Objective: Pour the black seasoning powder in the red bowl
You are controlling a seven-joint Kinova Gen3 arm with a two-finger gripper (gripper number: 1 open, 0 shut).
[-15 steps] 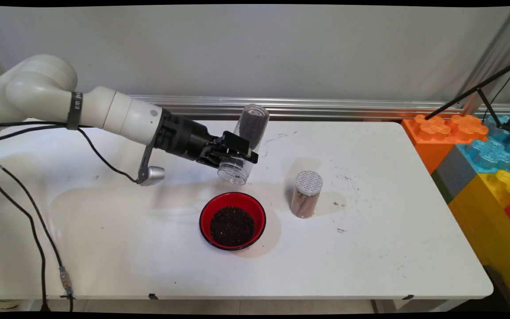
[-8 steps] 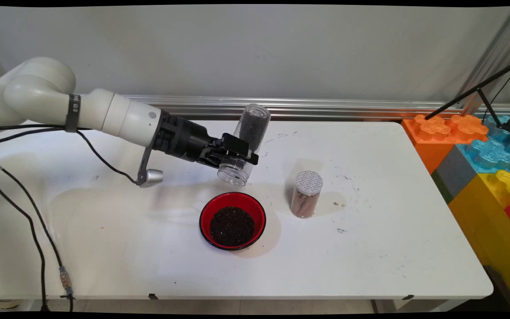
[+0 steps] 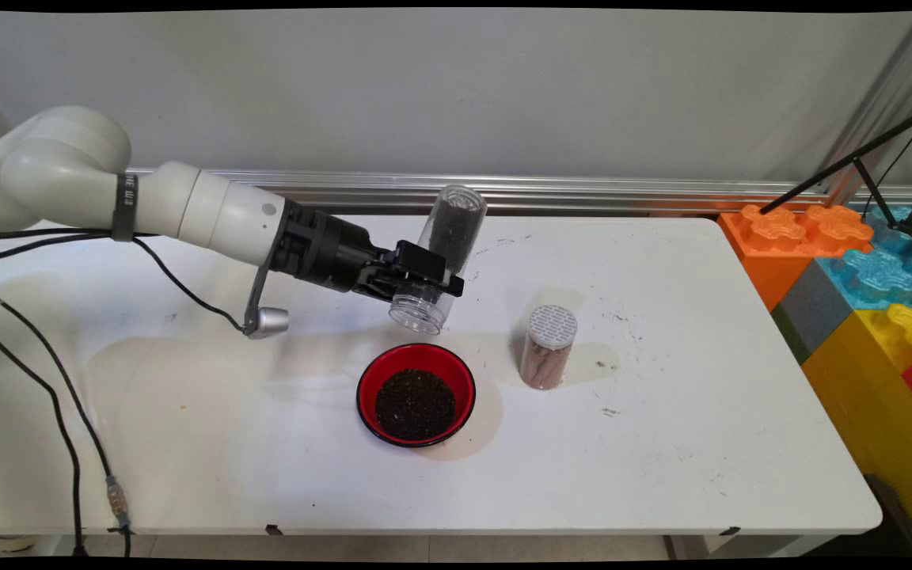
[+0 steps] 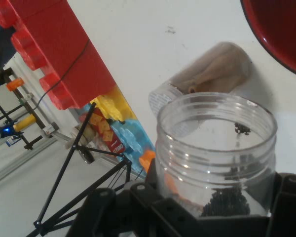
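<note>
- Main view: black gripper (image 3: 424,277) clamped on a clear plastic jar (image 3: 440,257), fingers pressed against its sides near the open mouth.
- Jar held in the air, tilted, open mouth pointing down and toward the near side, closed end up toward the wall; dark granules gathered in the upper closed end.
- Jar mouth above and just behind a red bowl (image 3: 416,393) with a black rim, dark granules filling its bottom.
- Hand view: clear plastic jar (image 4: 217,153) seen at its threaded open rim, a few dark grains clinging inside.
- Right of the bowl, near it but apart, a capped jar (image 3: 548,347) standing upright, white perforated lid, brownish contents.
- All on a white table (image 3: 701,443); big coloured building blocks (image 3: 860,269) beside its right edge.
</note>
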